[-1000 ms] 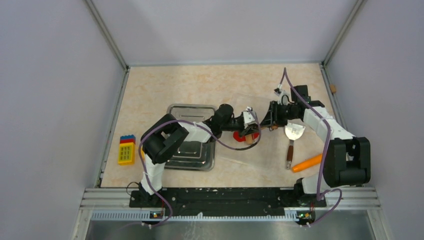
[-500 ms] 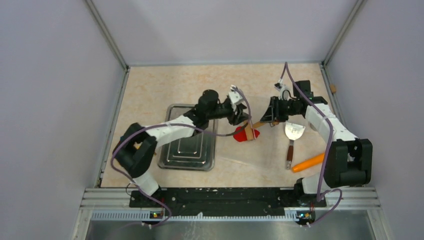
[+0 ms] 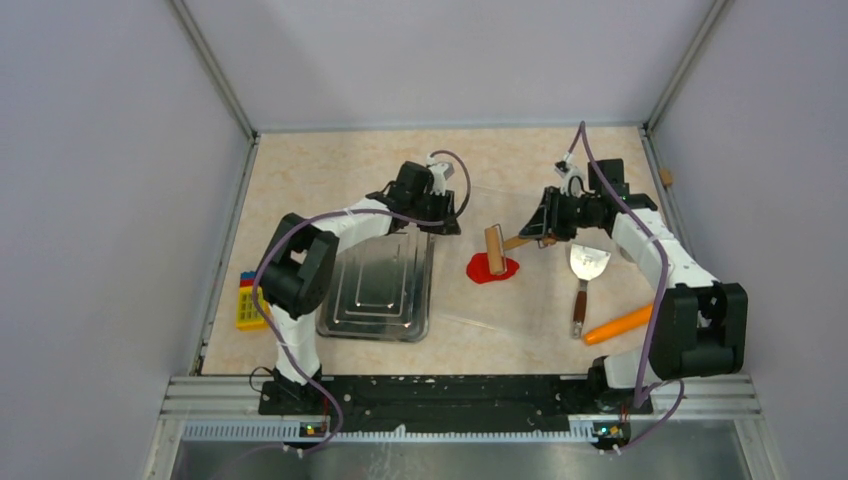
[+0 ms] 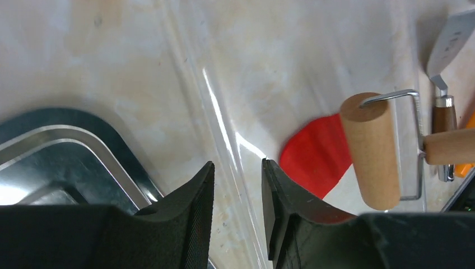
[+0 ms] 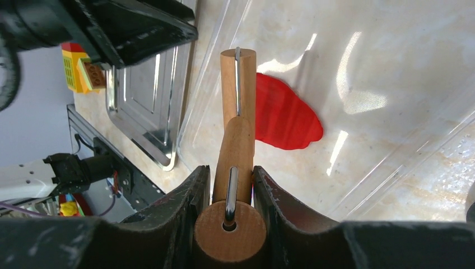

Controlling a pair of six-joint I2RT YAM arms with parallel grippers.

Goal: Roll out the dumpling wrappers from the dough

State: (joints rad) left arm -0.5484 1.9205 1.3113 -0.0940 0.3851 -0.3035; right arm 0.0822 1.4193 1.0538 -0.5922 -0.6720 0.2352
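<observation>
- The dough [image 3: 491, 268] is a flattened, bright red, irregular patch; it lies on a clear plastic sheet [image 3: 520, 305] near the middle of the worktop [image 3: 300, 180].
- A wooden rolling pin [image 3: 495, 246] sits with its roller over 1 edge of the dough; the rest of the red patch shows beside the roller; a thin wire bracket joins the roller to the wooden handle.
- The right end effector [image 5: 229, 179] pinches the rolling pin's handle; its 2 fingers press against either side of the handle, which points back towards the wrist.
- The left end effector [image 4: 236, 185] has its 2 fingers slightly spread with a narrow gap and nothing between them; it is above the edge of the plastic sheet, just beside the far right corner of a metal tray [image 3: 380, 290]; it is apart from the dough and the roller.
- The metal tray lies left of the sheet; its right side runs next to the sheet's edge.
- A spatula [image 3: 584, 275] with a metal blade and a dark wooden handle lies right of the dough, under the right arm.
- An orange carrot [image 3: 614, 326] lies near the spatula's handle, on the side towards the arm bases.
- A yellow toy block [image 3: 251, 301] with red and blue parts lies at the left edge of the worktop, well apart from the dough.
</observation>
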